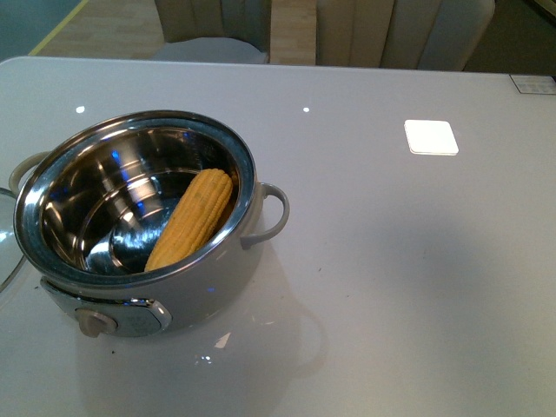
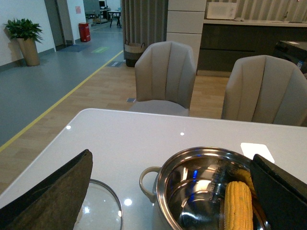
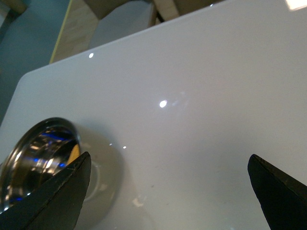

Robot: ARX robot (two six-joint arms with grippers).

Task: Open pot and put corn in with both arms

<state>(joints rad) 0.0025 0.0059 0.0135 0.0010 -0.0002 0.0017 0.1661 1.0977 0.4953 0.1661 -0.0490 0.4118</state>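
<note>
While both grippers gape empty, corn (image 1: 193,219) leans inside pot (image 1: 208,282).

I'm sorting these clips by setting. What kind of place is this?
Probably an office or showroom with a kitchen and dining corner. Upholstered chairs stand at a glossy white table, a microwave sits on a dark counter, and a potted plant stands by an open hallway.
</note>
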